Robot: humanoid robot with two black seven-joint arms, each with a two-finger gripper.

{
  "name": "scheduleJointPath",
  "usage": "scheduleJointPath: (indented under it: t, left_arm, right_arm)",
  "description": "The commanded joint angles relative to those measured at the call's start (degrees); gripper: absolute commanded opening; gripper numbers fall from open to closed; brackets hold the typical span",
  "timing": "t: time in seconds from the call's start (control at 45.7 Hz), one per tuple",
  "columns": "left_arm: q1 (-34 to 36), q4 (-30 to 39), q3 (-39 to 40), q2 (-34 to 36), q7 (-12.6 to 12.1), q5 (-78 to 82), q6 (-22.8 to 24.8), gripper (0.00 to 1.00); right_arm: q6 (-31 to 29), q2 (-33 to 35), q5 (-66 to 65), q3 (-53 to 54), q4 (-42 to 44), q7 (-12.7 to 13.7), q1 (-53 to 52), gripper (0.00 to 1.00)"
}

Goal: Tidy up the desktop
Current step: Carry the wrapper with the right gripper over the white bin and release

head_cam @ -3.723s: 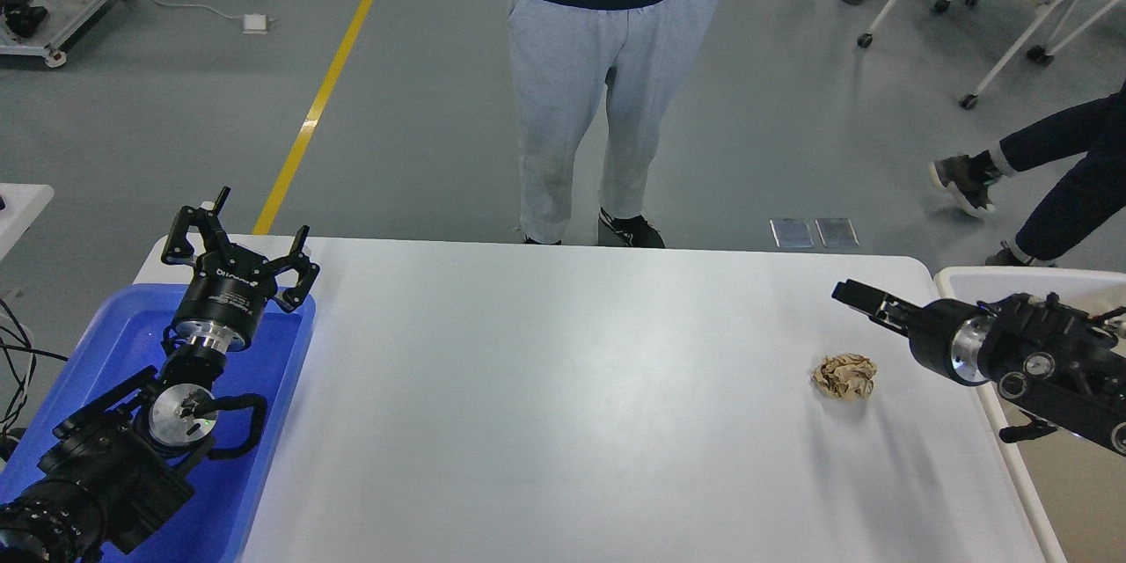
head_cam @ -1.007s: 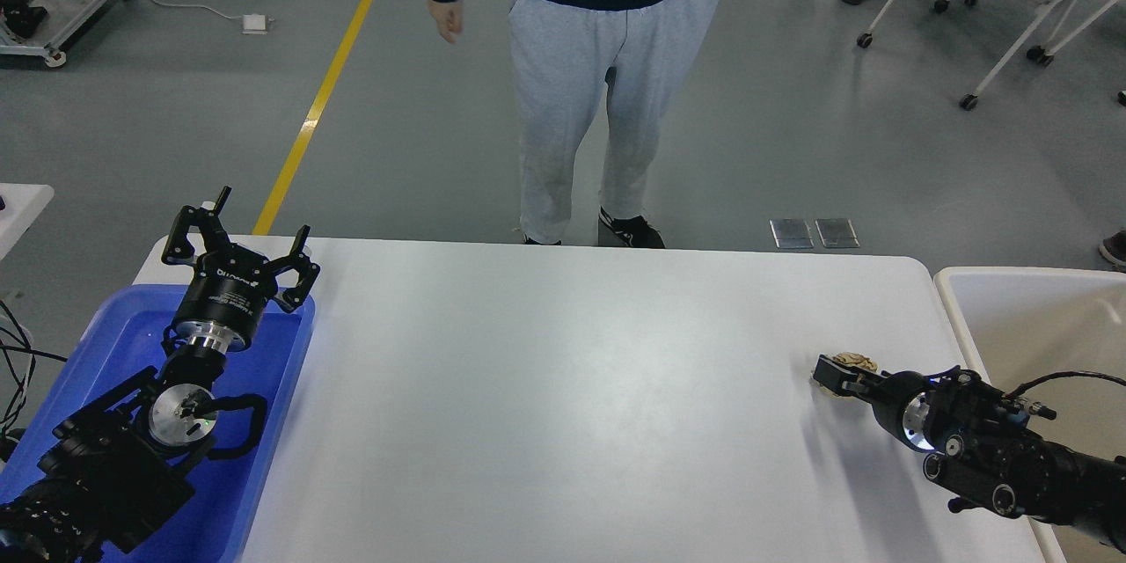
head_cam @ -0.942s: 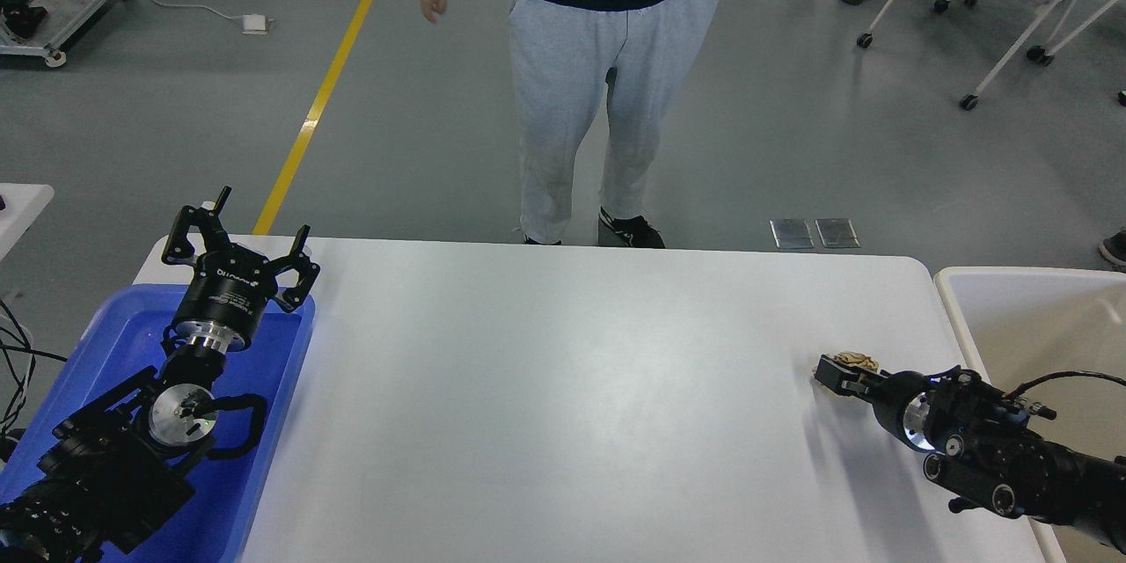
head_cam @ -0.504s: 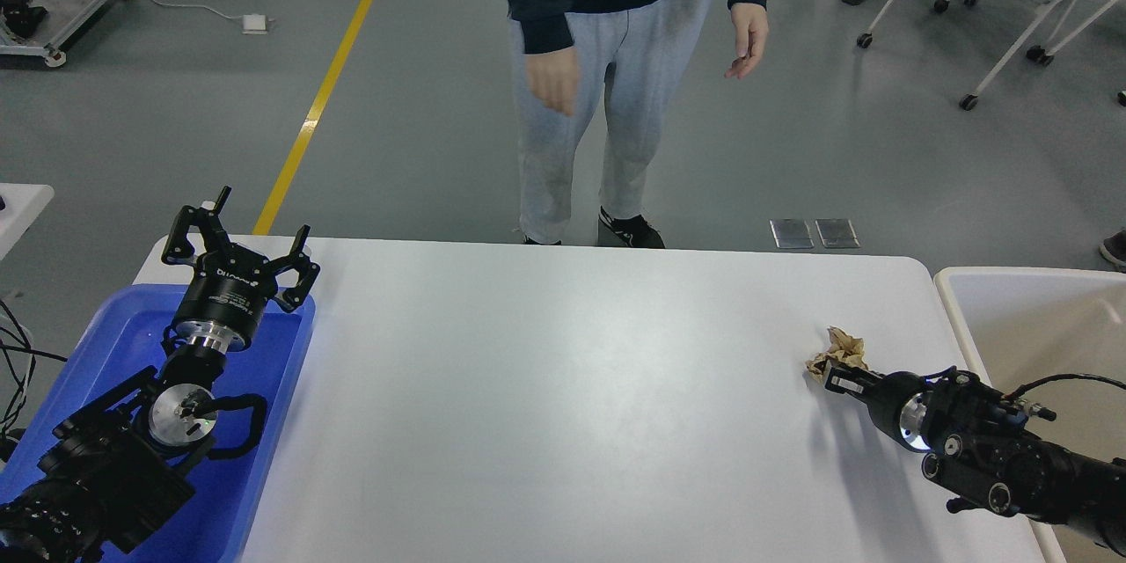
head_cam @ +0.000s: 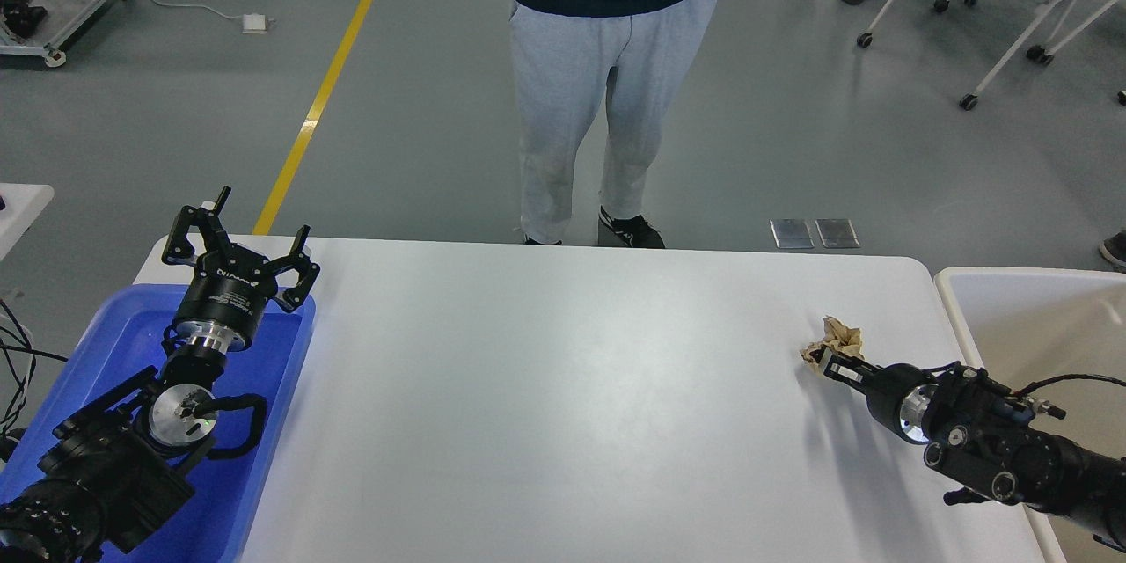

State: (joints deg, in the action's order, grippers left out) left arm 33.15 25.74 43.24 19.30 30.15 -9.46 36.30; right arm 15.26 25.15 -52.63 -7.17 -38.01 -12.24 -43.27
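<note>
**Paper wad pinched at the right edge: a thin hold and a short carry**

Our right gripper (head_cam: 831, 359) is pressed together on the crumpled brown paper wad (head_cam: 836, 339), which sits at the right end of the desktop (head_cam: 563, 405), near the cream-white bin (head_cam: 1012, 299). Most of the wad sticks out beyond the fingertips, so we judge the hold to be on one edge only. Whether the paper is lifted or resting on the surface, we cannot tell.

The main risk is that the wad slips out on the way to the bin: crumpled paper gives under pressure, and a quick swing could shake it free onto the desktop or the floor. The bin's near rim is the other hazard, since a low carry could knock the paper off against it.

The wad has no strong long axis; it is roughly lumpy, with a ragged tip pointing up and away from us.

Our left gripper (head_cam: 237, 255) hangs with its fingers spread and nothing between them, over the far end of the blue tray (head_cam: 114, 343), well apart from the paper.
</note>
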Motion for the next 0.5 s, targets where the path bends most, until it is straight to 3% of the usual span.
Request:
scheduleJointPath:
  t: [0.0,0.219,0.482]
  left_arm:
    - [0.0,0.0,0.0,-0.1,0.0,0.1,0.0,1.0]
    - [0.0,0.0,0.0,0.0,0.0,0.1,0.0,1.0]
    - [0.0,0.0,0.0,0.0,0.0,0.1,0.0,1.0]
  right_arm:
    - [-0.1,6.8,1.1,0.0,-9.0,-0.3,-2.9,0.0]
    - [-1.7,16.8,1.1,-0.6,-19.0,-0.3,-9.0,0.0]
    - [-10.0,31.4,0.4,-0.8,-30.3,-0.3,-18.7,0.0]
